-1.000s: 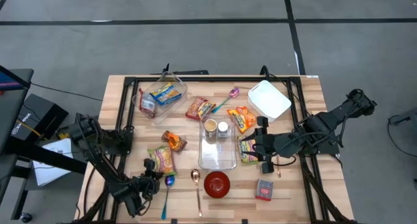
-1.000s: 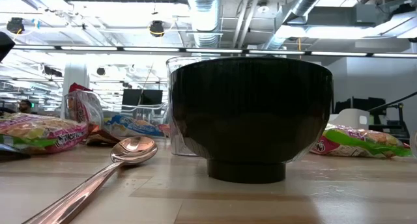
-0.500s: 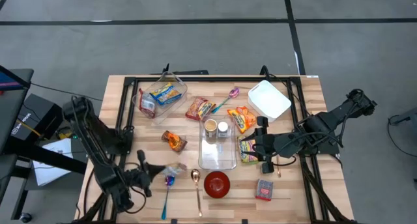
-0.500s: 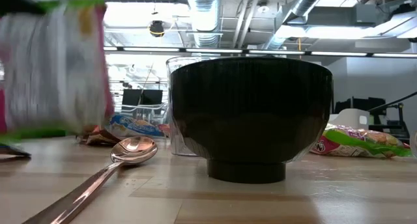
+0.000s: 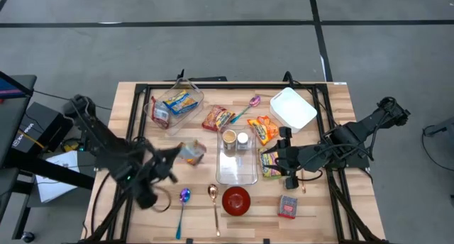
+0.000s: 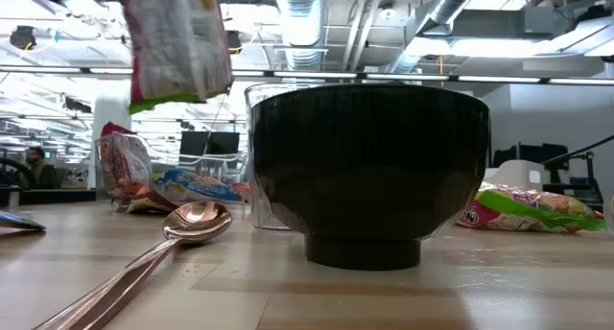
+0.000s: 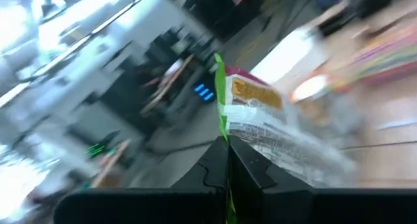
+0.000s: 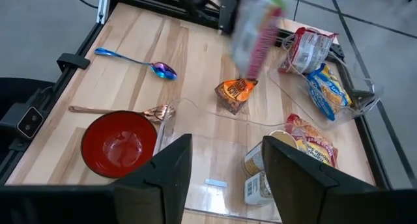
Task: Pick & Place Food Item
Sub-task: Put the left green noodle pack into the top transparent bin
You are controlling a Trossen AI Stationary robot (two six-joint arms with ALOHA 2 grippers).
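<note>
High view: the left gripper (image 5: 172, 157) is lifted above the table (image 5: 128, 102) at about nine o'clock from the clear tray (image 5: 237, 166), its fingers pressed together on a snack packet (image 5: 190, 152) that hangs blurred in the air over the orange wrapper's spot. The right gripper (image 5: 284, 158) waits at three o'clock of the tray, over a green-and-pink packet (image 5: 270, 163), jaws partly spread; whether they touch it cannot be told. A red bowl (image 5: 236, 200) sits at six o'clock of the tray, a copper spoon (image 5: 213, 201) and a blue spoon (image 5: 182, 208) to its nine o'clock side. Low view: the snack packet (image 6: 177, 44) hangs clear of the tabletop, at about ten o'clock from the dark-looking bowl (image 6: 369, 172); the copper spoon (image 6: 182, 236) lies on the wood beside the bowl. Left wrist view: the packet (image 7: 267, 126) is pinched at its edge between the closed fingers (image 7: 228, 168), green seam down its left side, the rest motion-blurred. Right wrist view: the packet (image 8: 254, 32) dangles above an orange wrapper (image 8: 234, 94), apart from it; the red bowl (image 8: 120, 142) and two small tins (image 8: 260, 172) in the tray lie nearer the right arm's own fingers (image 8: 290, 178), which stand apart with nothing visibly between them.
</note>
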